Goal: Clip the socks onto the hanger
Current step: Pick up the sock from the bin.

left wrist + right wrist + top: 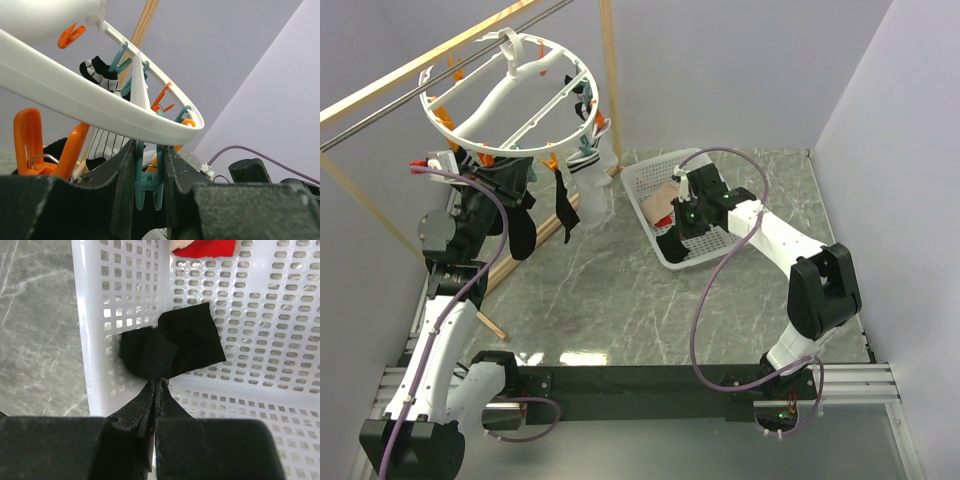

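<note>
Right end effector [156,386], sock [170,347] edge in view

left arm [440,330] raised, jaws narrow | right arm [775,235] extended, jaws pinched

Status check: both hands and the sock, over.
Left hand shut on teal clip on the hanger. Right hand shut on black sock in white basket. Red cloth in basket lies clear of the sock.

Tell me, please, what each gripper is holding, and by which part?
The right gripper pinches a black sock by its near edge. The left gripper appears to squeeze a teal clip across its sides.
</note>
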